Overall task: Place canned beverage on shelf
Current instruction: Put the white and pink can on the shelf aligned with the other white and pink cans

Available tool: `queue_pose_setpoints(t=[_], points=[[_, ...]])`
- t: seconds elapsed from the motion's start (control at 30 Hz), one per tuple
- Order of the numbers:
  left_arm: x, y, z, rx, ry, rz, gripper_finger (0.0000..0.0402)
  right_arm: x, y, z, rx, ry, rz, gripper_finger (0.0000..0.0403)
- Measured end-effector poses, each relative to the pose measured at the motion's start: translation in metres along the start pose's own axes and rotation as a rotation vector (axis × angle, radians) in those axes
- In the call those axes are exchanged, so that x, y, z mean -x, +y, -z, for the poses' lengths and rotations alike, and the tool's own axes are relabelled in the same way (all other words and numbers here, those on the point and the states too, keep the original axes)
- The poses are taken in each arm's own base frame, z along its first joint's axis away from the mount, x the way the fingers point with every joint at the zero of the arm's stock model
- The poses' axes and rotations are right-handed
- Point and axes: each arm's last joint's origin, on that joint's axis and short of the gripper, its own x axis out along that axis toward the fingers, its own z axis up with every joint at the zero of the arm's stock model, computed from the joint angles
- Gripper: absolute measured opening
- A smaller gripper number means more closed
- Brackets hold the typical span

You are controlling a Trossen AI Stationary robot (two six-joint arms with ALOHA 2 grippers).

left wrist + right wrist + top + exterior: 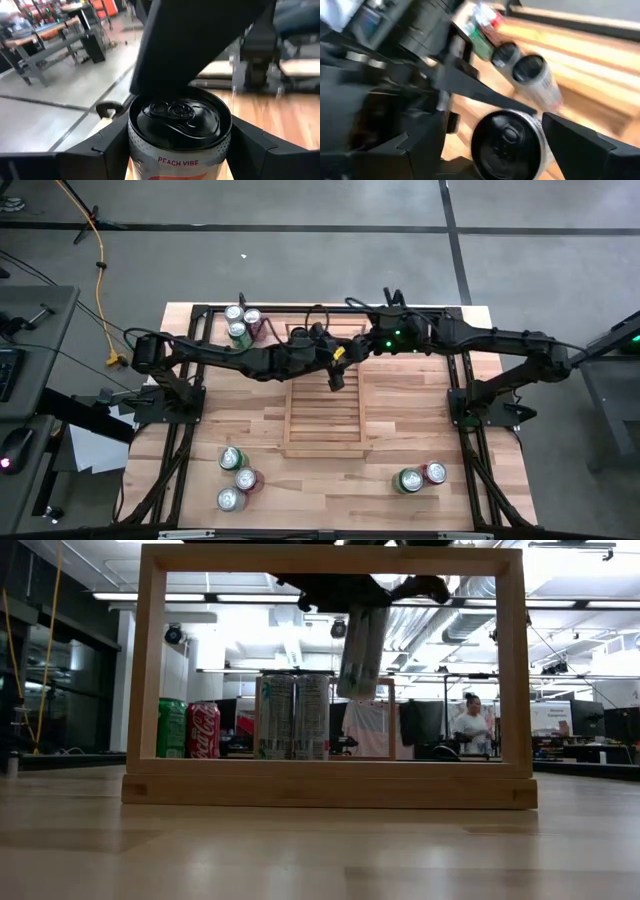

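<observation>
Gripping the can (177, 120) with my left gripper (177, 152), high view's centre, I keep it upright above the shelf (289, 415). Whether my right gripper (506, 145) clamps it, I cannot tell.

A dark-topped can (507, 145) sits between the right gripper's (512, 150) two dark fingers (580, 145), with the other arm (405, 50) close against it. Beyond lie two more cans (532, 75) on light wooden slats (590, 55).

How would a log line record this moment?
left gripper: holds can | right gripper: at same can | can: in air over shelf | step: not placed
</observation>
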Motion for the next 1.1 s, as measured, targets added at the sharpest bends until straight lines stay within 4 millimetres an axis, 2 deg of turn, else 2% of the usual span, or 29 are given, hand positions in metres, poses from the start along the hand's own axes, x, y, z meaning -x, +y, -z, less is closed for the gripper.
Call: queue_pose_setpoints(t=[0.23,0.67,1.1], points=[[-0.009,-0.004,0.004,-0.019,0.029,0.008,0.0238,-0.010,-0.010,0.010,-0.029,0.075,0.136,0.0312],[-0.020,-0.008,0.018,-0.061,0.062,0.037,0.0238,-0.035,-0.010,0.021,-0.050,0.122,0.165,0.0312],[-0.021,-0.005,0.020,-0.084,0.071,-0.005,0.0238,-0.037,-0.014,0.026,-0.054,0.159,0.225,0.0312]])
